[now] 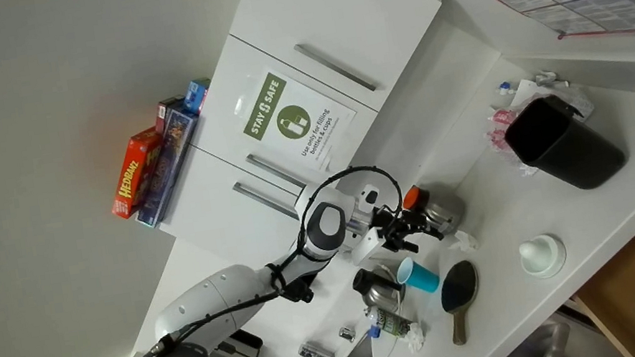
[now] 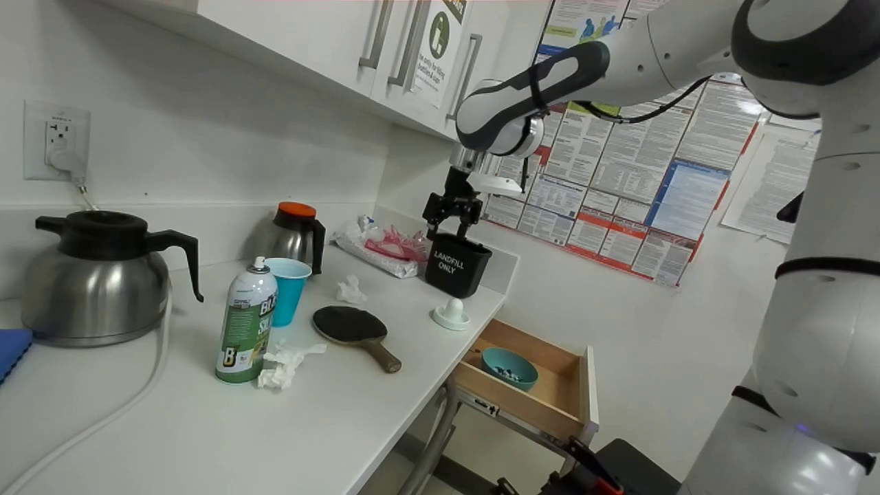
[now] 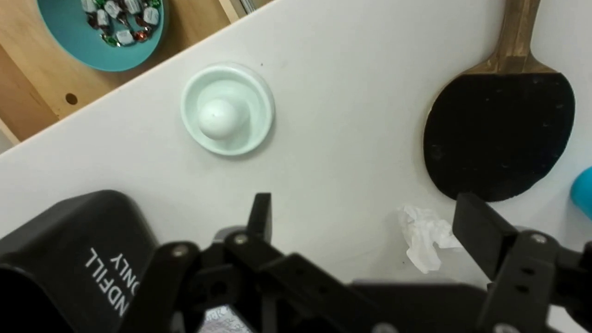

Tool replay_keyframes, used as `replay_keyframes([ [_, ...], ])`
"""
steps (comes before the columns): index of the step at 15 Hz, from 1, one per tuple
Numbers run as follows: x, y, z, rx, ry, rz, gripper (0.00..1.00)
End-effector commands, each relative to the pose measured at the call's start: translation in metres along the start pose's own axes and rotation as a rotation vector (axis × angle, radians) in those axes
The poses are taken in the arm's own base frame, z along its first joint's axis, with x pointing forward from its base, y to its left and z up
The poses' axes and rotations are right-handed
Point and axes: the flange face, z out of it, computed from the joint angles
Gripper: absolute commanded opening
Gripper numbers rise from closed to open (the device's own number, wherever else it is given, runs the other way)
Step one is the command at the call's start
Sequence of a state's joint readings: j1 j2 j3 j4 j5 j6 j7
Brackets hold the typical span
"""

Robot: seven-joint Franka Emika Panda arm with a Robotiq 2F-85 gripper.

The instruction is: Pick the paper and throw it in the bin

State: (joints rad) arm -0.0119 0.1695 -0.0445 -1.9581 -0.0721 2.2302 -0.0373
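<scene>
Counter [image 3: 323,162]: white, beneath the gripper [image 3: 363,208]
Gripper: spread wide
Paper [image 3: 426,238]: crumpled, below the gripper, apart
Bin [image 2: 454,271]: black, off to one side

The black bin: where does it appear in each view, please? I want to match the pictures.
In an exterior view: black bin, right side, mid-height.
In an exterior view: black bin, near the centre.
In the wrist view: black bin, lower left corner, partly cut off.
Landmark in all views: table tennis paddle.
</scene>
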Motion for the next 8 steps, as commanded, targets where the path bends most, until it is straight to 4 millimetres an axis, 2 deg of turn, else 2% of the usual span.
replay_keyframes([
  [1, 0.038, -0.02, 0.025, 0.022, 0.048, -0.06, 1.0],
  [8, 0.095, -0.065, 0.075, 0.046, 0.115, -0.32, 1.0],
])
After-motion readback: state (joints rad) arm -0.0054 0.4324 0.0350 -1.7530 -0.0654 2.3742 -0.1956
